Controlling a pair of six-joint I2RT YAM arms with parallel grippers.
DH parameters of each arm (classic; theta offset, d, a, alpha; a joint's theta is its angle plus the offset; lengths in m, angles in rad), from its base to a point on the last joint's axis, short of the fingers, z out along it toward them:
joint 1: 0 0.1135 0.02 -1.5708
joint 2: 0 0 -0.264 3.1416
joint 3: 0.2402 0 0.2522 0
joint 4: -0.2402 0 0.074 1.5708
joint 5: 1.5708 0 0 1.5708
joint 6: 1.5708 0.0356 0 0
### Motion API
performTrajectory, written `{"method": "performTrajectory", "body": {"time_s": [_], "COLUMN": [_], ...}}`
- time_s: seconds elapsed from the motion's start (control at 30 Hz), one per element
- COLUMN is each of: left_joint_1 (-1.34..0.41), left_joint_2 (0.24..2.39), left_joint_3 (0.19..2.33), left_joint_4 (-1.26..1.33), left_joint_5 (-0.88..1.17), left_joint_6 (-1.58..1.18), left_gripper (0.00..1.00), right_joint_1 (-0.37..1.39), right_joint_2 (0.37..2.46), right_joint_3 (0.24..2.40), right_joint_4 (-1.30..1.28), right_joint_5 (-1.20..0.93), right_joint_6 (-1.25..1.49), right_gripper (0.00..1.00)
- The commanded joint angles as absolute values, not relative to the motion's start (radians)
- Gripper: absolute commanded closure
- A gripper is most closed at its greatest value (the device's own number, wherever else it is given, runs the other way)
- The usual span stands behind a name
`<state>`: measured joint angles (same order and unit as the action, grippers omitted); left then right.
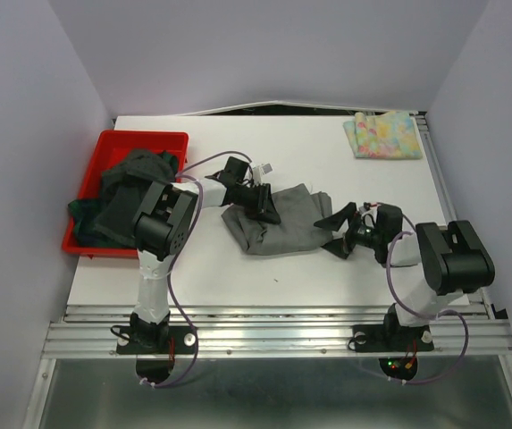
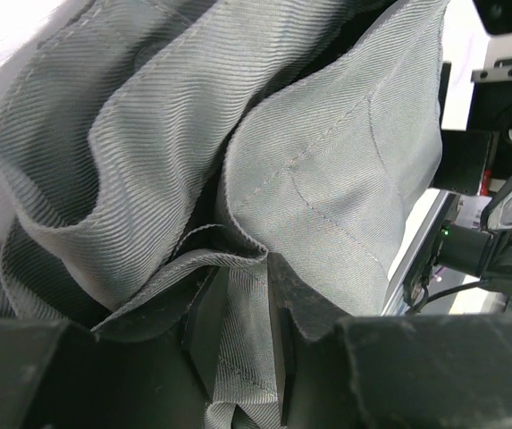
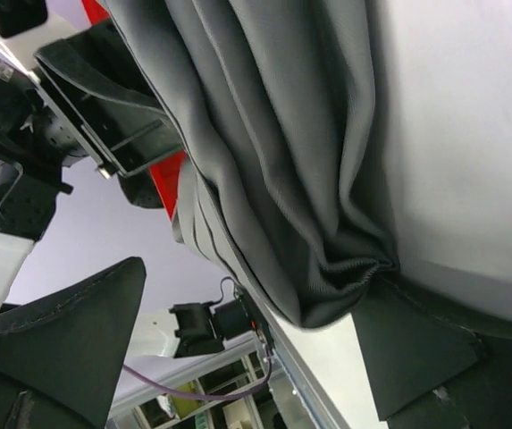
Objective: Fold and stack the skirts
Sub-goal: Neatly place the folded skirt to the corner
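Left jaws narrowed onto a bunched fold of the grey pleated skirt (image 1: 278,223), with ribbed cloth pinched between the fingers (image 2: 206,326) of the left gripper (image 1: 257,202) and spilling up and over them in loose folds. Right jaws spread wide, holding nothing. Right gripper (image 1: 338,231) low at the skirt's right edge, one finger (image 3: 416,349) just beside a puckered corner of the hem, the other (image 3: 68,340) well off to the side; whether that near finger touches the cloth, hard to tell.

Grey skirt crumpled in the middle of the white table (image 1: 238,277), between the two grippers, its left part held in the left grip. Pastel floral skirt (image 1: 383,134) folded flat at the far right corner, well apart from the grey one. Dark garments (image 1: 130,192) heaped in the red bin (image 1: 144,136) at the table's left edge, some draped over its left rim.
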<state>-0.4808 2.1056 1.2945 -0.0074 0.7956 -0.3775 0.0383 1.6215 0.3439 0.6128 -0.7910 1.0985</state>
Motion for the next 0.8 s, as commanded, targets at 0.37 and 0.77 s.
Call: {"method": "performTrajectory", "body": {"time_s": [0.37,0.77], "left_joint_1": [-0.488,-0.492], "left_joint_2": [2.241,2.253], "left_joint_3": [1.330,1.365], "left_joint_4": [-0.175,-0.184], "left_joint_5": [0.632,0.618], "left_joint_6": [-0.313,-0.295], "left_gripper": [0.62,0.62], "right_joint_1": [0.107,0.232], "right_joint_2": [1.873,1.913], "right_joint_3": [0.416,0.572], "right_joint_4": [0.683,0.554], "right_joint_5": [-0.440,-0.336], "right_joint_6": [0.861,0.729], "right_gripper": [0.01,0.20]}}
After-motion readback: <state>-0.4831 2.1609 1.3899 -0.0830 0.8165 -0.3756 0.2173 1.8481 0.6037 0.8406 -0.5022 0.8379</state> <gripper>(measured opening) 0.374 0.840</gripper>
